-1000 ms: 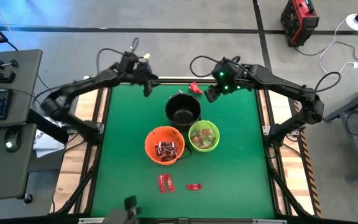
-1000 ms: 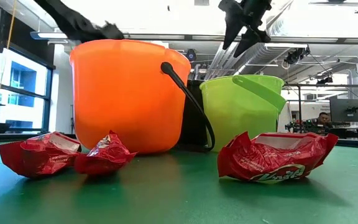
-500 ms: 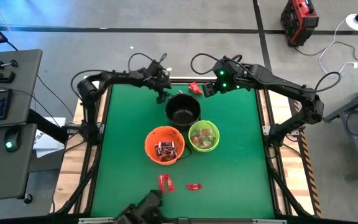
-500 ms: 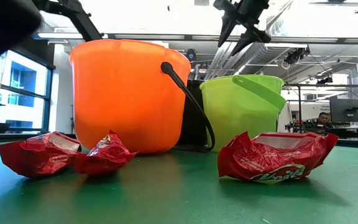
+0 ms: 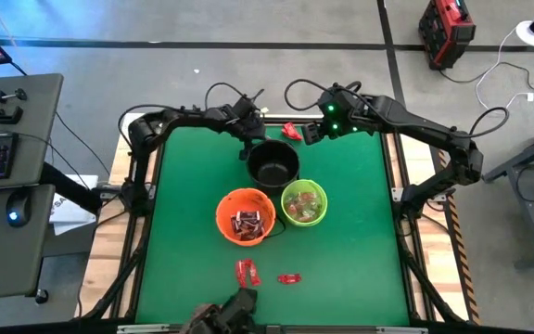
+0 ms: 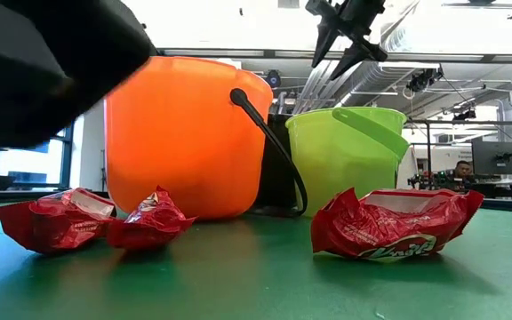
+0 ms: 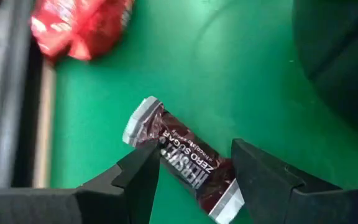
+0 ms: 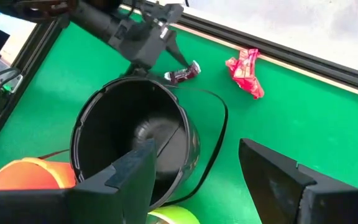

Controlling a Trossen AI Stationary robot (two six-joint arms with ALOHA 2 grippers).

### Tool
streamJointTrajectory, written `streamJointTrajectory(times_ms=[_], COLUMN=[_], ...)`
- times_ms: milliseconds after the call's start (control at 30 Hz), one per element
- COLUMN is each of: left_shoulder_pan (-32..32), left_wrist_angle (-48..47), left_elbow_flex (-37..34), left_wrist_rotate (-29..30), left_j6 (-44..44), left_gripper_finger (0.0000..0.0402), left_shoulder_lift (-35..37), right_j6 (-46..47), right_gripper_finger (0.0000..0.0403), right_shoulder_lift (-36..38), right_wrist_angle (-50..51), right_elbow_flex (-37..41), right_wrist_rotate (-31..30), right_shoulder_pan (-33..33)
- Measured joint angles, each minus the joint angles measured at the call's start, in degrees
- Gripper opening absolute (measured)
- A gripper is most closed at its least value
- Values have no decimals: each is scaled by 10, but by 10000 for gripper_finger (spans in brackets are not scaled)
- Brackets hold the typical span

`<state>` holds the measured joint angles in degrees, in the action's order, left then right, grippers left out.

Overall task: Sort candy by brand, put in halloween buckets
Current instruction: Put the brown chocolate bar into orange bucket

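Step in hand: picking a brown bar [image 7: 188, 163] for sorting. Left gripper [image 7: 194, 171] hangs over it, fingers apart, bar lying on the mat between the tips, black bucket [image 5: 273, 163] just beside. Next move likely calls for lowering and closing. Right gripper [image 8: 194, 171] waits above the black bucket, fingers apart.

Count: three buckets, black, orange [image 5: 245, 215], green [image 5: 304, 203]. Loose red candies: four seen.

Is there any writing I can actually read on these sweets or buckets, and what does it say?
"HERSHEY'S ZERO SUGAR": on the dark brown and silver candy bar lying between the left claw's open fingers.
Smaller print beside it on the same wrapper: too small to read.
White lettering on the red wrapper in the low view: creased, cannot be read.
Buckets: no writing visible.
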<state>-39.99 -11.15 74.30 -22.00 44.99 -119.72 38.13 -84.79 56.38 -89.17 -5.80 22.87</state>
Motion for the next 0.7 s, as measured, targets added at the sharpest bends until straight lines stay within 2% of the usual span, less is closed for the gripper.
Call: streamJointTrajectory(times_ms=[133, 300, 367, 500, 533, 633, 700], left_shoulder_pan=[4, 8, 6, -1, -6, -29, -46], left_wrist_angle=[-62, -87, -101, -157, -177, -247, -293], left_elbow_flex=[49, 72, 73, 74, 74, 73, 71], left_wrist_rotate=[16, 75, 88, 118, 116, 94, 59], left_j6=[-11, -49, -54, -53, -64, -111, -143], left_gripper_finger=[181, 151, 123, 29, 16, 9, 2], left_shoulder_lift=[-21, -33, -32, -25, -22, -9, 4], right_j6=[7, 9, 9, 6, 5, 5, 5], right_gripper_finger=[220, 220, 220, 220, 220, 220, 220], right_shoulder_lift=[0, 0, 0, 0, 0, 0, 0], right_wrist_angle=[1, 2, 3, 3, 3, 3, 3], right_elbow_flex=[0, 0, 0, 0, 0, 0, 0], right_wrist_rotate=[9, 45, 48, 49, 49, 48, 48], right_shoulder_pan=[-1, -3, -6, -11, -12, -12, -12])
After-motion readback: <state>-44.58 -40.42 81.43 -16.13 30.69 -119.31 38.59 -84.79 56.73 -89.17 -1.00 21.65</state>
